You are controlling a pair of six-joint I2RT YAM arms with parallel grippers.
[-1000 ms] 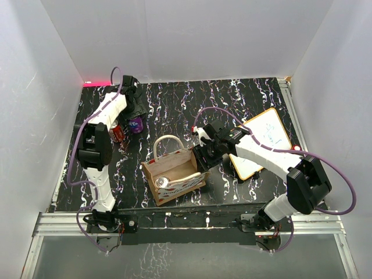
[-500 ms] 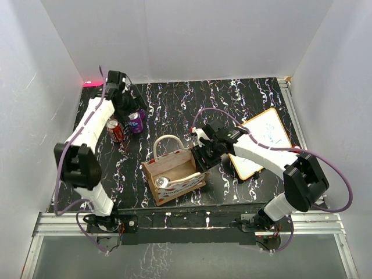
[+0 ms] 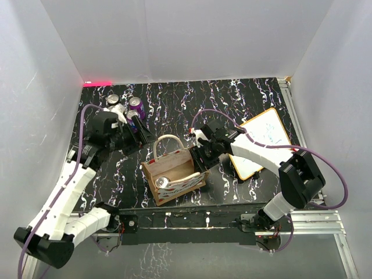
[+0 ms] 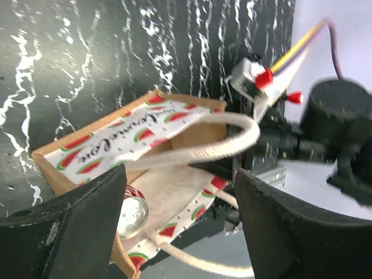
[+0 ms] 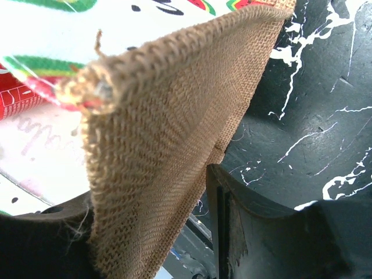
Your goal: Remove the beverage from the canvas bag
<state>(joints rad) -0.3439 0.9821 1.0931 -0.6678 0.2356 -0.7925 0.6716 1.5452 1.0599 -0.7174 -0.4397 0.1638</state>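
Right gripper (image 3: 201, 158) jaws pinch the bag (image 3: 177, 187) wall, left gripper (image 4: 180, 192) jaws wide — reaching for the can (image 4: 132, 214), they could snag the handle (image 4: 197, 145) and tip the bag.

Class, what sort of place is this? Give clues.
Likely a robot test cell: white walls box in a marbled table, left arm and right arm bolted at its edge, a canvas bag between.

The canvas bag (image 3: 174, 161) is tan-brown burlap, with white outer faces printed in red-and-green watermelon slices and cream handles (image 3: 165, 139). The beverage (image 3: 162, 182) shows a silver top and a red side. The table (image 3: 232, 104) is black with white marbled streaks. The whiteboard (image 3: 264, 136) is white with an orange frame.
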